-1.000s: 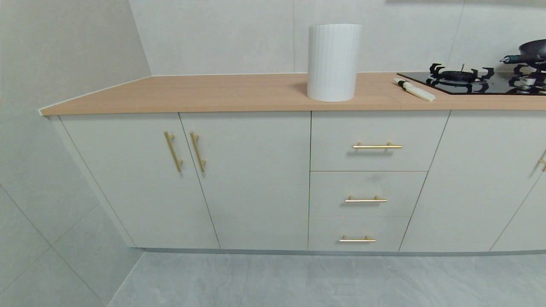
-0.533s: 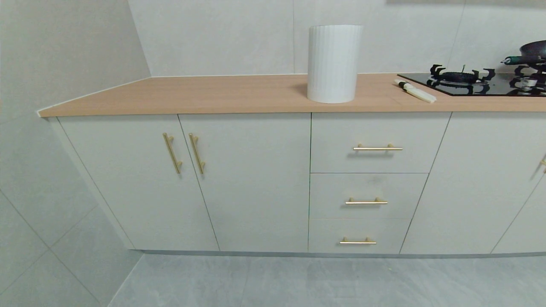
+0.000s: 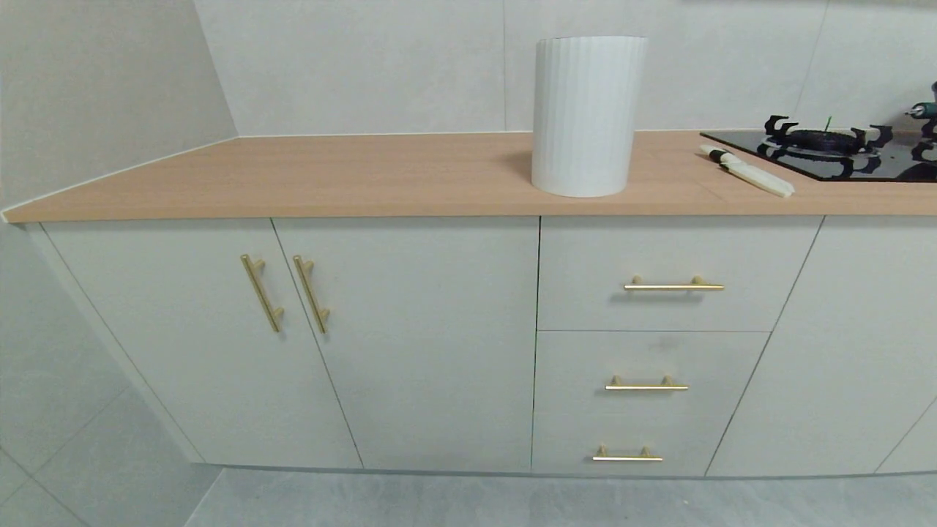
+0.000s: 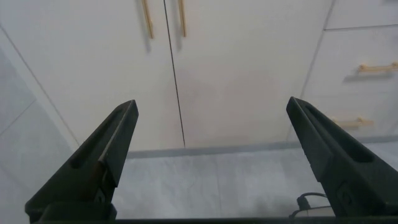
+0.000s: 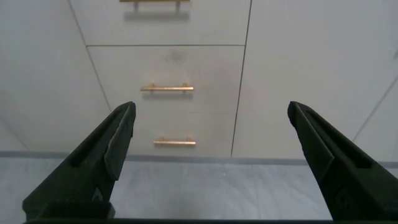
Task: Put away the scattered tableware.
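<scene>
My left tool and right tool hang wide open and empty before the cabinets, nothing yet within reach, I judge: the utensil lies on the worktop, between holder and hob.

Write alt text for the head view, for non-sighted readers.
A tall white ribbed cylindrical holder stands on a light wooden countertop, with a cream-handled utensil lying beside a black gas hob. Below are pale cabinets with brass handles.
</scene>
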